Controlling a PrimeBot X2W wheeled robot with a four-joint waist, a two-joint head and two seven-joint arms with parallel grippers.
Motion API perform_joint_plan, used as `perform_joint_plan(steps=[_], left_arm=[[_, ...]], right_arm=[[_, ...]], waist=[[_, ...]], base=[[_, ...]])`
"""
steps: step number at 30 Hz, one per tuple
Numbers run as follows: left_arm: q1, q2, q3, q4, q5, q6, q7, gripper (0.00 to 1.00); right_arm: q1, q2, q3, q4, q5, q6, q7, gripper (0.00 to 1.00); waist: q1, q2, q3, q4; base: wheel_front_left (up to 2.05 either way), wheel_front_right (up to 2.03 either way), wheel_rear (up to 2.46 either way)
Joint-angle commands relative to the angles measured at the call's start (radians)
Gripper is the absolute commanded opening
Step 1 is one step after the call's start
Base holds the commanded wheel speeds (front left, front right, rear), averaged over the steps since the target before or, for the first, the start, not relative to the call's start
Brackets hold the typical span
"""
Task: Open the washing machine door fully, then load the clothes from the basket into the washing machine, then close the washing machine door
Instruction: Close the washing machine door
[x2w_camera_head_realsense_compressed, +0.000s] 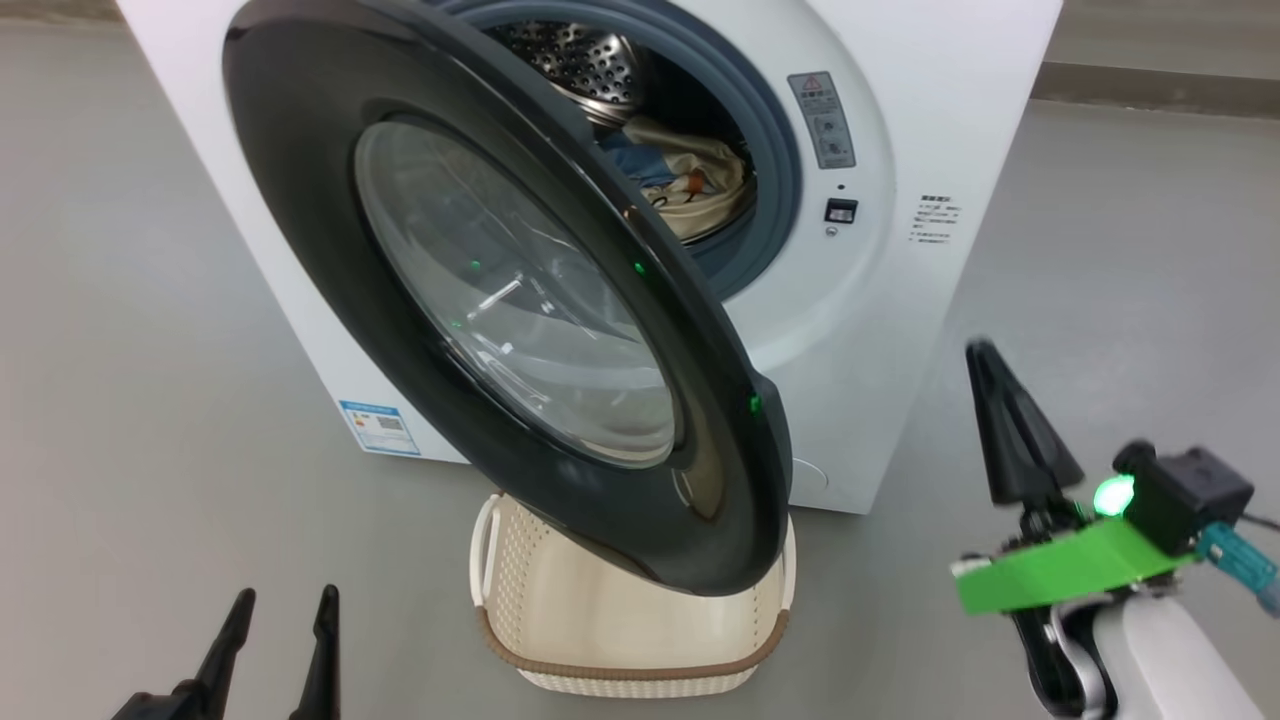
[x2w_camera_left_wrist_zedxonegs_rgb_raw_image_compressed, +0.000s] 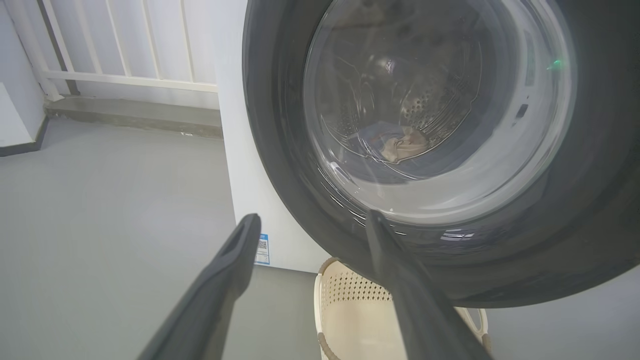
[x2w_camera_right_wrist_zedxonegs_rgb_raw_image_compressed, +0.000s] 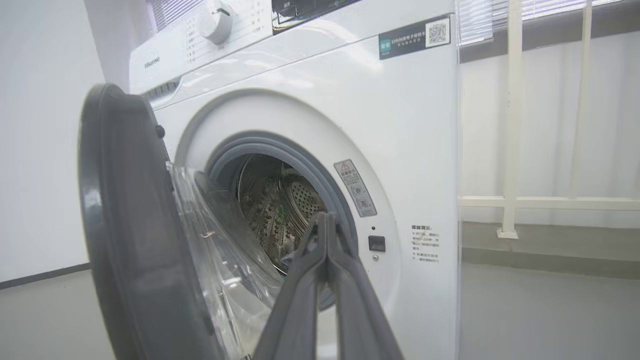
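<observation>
The white washing machine (x2w_camera_head_realsense_compressed: 880, 330) stands ahead with its black washing machine door (x2w_camera_head_realsense_compressed: 300, 210) swung partway out, hanging over the cream basket (x2w_camera_head_realsense_compressed: 620, 620). No garments show in the part of the basket I can see. The clothes (x2w_camera_head_realsense_compressed: 690, 185) lie in the steel drum, and in the left wrist view the clothes (x2w_camera_left_wrist_zedxonegs_rgb_raw_image_compressed: 397, 145) show through the door (x2w_camera_left_wrist_zedxonegs_rgb_raw_image_compressed: 272, 130) glass. My left gripper (x2w_camera_head_realsense_compressed: 285, 610) sits low at the left, open and empty; its fingers (x2w_camera_left_wrist_zedxonegs_rgb_raw_image_compressed: 240, 250) are left of the basket (x2w_camera_left_wrist_zedxonegs_rgb_raw_image_compressed: 350, 310). My right gripper (x2w_camera_head_realsense_compressed: 982, 352) is right of the machine, shut on nothing. From the right wrist, that gripper (x2w_camera_right_wrist_zedxonegs_rgb_raw_image_compressed: 325, 217) points at the drum opening beside the door (x2w_camera_right_wrist_zedxonegs_rgb_raw_image_compressed: 115, 225).
Grey floor (x2w_camera_head_realsense_compressed: 120, 400) spreads around the machine. A white railing (x2w_camera_left_wrist_zedxonegs_rgb_raw_image_compressed: 125, 80) and a low kerb run along the wall behind. The control panel with a dial (x2w_camera_right_wrist_zedxonegs_rgb_raw_image_compressed: 215, 20) tops the machine (x2w_camera_right_wrist_zedxonegs_rgb_raw_image_compressed: 410, 125). A blue label sticker (x2w_camera_head_realsense_compressed: 380, 428) sits low on the machine's front.
</observation>
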Motion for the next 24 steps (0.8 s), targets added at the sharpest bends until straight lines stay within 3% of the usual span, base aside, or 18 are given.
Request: perform_joint_plan(steps=[1, 8, 13, 24], left_arm=[[-0.019, 0.013, 0.023, -0.032, 0.01, 0.001, -0.01, 1.0], [-0.015, 0.01, 0.014, -0.041, 0.011, 0.001, -0.01, 1.0], [-0.009, 0.005, 0.014, -0.046, 0.013, 0.001, -0.01, 1.0], [0.003, -0.008, 0.017, -0.046, 0.009, 0.001, -0.01, 1.0]], right_arm=[[-0.064, 0.001, 0.048, -0.069, 0.008, 0.005, -0.008, 0.0], [-0.108, 0.004, 0.211, -0.223, 0.026, 0.005, -0.008, 0.0], [-0.099, 0.004, 0.314, -0.261, 0.032, 0.005, -0.008, 0.0], [-0.014, 0.012, 0.44, -0.114, 0.078, 0.005, -0.008, 0.0]], waist=[[0.0, 0.0, -0.007, 0.015], [0.0, 0.0, -0.019, 0.054], [0.0, 0.0, -0.023, 0.069], [0.0, 0.0, -0.02, 0.084]], base=[[0.0, 0.0, 0.0], [0.0, 0.0, 0.0], [0.0, 0.0, 0.0], [0.0, 0.0, 0.0]])
